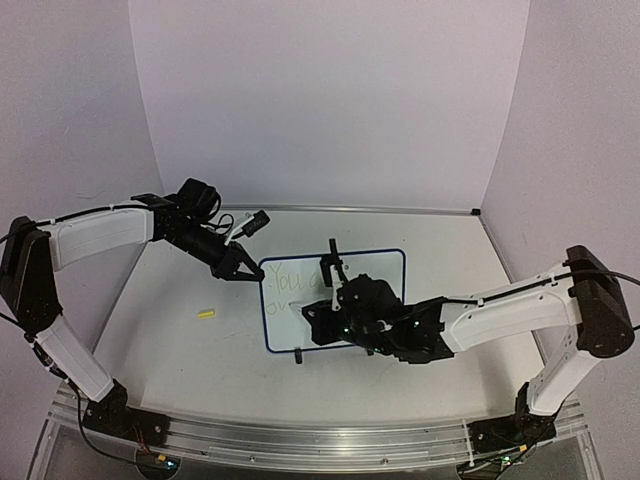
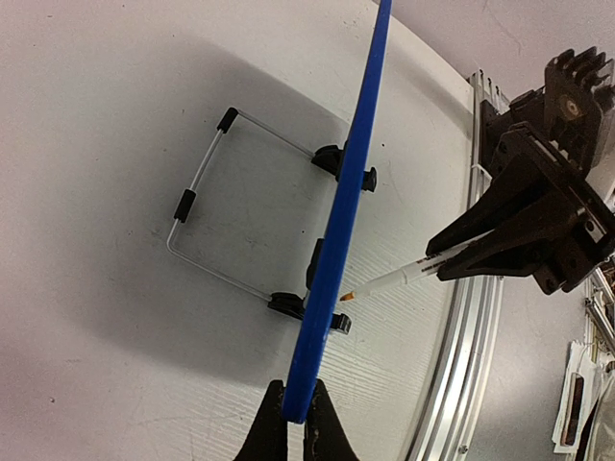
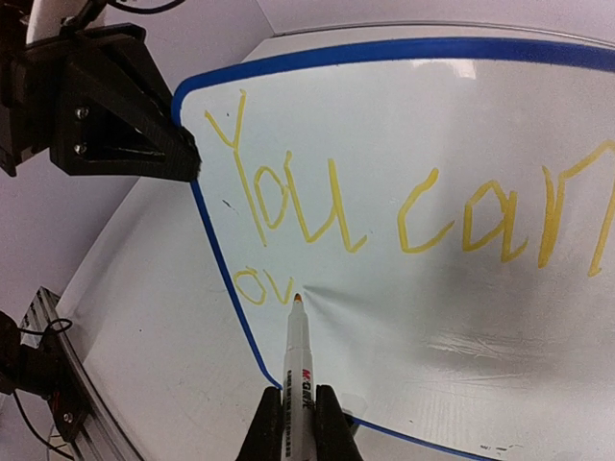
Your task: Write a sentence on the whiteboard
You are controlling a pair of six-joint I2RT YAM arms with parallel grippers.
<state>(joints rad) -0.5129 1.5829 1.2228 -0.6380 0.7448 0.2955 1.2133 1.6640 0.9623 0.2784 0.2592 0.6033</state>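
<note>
The whiteboard stands tilted at the table's middle, white with a blue frame. Its face carries the sentence in yellow: "You can" on the top line and "ov" below. My left gripper is shut on the board's blue left edge, seen edge-on in the left wrist view, its jaws pinching the frame. My right gripper is shut on a white marker; its orange tip touches the board just right of "ov". The marker also shows in the left wrist view.
A small yellow marker cap lies on the table left of the board. A wire stand props the board from behind. An aluminium rail runs along the near table edge. White walls close in the back and sides.
</note>
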